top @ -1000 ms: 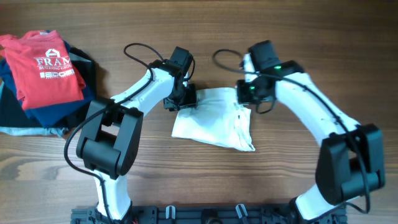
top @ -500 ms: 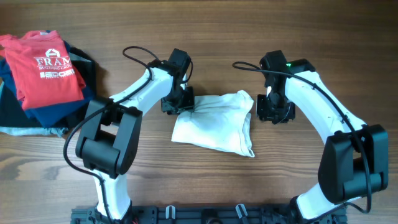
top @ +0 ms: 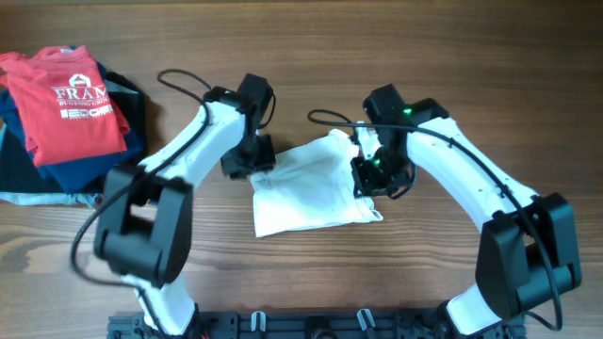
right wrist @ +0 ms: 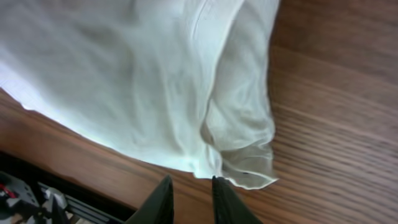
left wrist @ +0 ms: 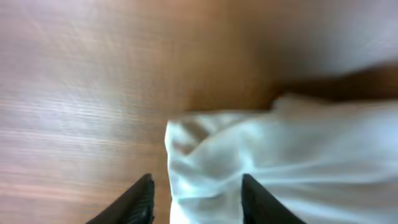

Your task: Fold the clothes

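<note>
Right gripper (top: 371, 179) returned onto T-shirt (top: 306, 184); red shirt (top: 73, 99) left

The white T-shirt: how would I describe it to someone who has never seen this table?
From above, find the wooden table, then its middle, between the left arm and the right arm. There lies the white T-shirt, folded into a rumpled bundle. Unlike the red shirt and dark garments piled at the table's left edge, it is white and lies alone.
</note>
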Controlling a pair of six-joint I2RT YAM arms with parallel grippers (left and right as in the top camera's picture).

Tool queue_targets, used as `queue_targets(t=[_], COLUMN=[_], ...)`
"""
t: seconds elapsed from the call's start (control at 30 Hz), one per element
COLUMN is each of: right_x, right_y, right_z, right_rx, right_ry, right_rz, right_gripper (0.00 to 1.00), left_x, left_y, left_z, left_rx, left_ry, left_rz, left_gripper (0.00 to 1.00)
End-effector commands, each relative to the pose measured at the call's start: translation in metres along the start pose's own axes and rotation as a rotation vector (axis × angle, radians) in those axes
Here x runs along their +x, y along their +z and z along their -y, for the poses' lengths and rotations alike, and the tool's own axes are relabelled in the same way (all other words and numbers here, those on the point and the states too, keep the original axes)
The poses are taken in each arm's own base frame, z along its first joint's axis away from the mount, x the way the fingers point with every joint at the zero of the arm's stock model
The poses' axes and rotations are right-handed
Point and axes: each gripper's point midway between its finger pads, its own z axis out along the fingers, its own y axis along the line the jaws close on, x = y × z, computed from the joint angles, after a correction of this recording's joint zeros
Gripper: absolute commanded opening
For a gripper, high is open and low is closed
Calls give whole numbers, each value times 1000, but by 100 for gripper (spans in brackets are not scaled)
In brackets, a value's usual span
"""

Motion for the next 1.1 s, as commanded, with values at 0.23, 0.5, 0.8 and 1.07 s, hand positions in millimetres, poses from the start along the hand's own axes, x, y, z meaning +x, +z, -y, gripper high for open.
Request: queue_targets(t=[0.23,0.5,0.8,1.07], right_x=[18,13,-7,-45], right_y=[33,55,50,37], right_z=[-13,13,52,67], right_rx=[-121,-28,189,257], right_ry=[171,279,308,234], right_rz=[-27,39,167,334], right_gripper=[19,19,26,25], left_x=[-62,-26,19,88], left_y=[-20,27,64,62], left_z=[3,-2,-29,-34], left_rx=[57,4,-82,-70], left_ry=[-2,28,27,-51], left_rz=[253,35,-108,-371], left_gripper=[52,40,21,4])
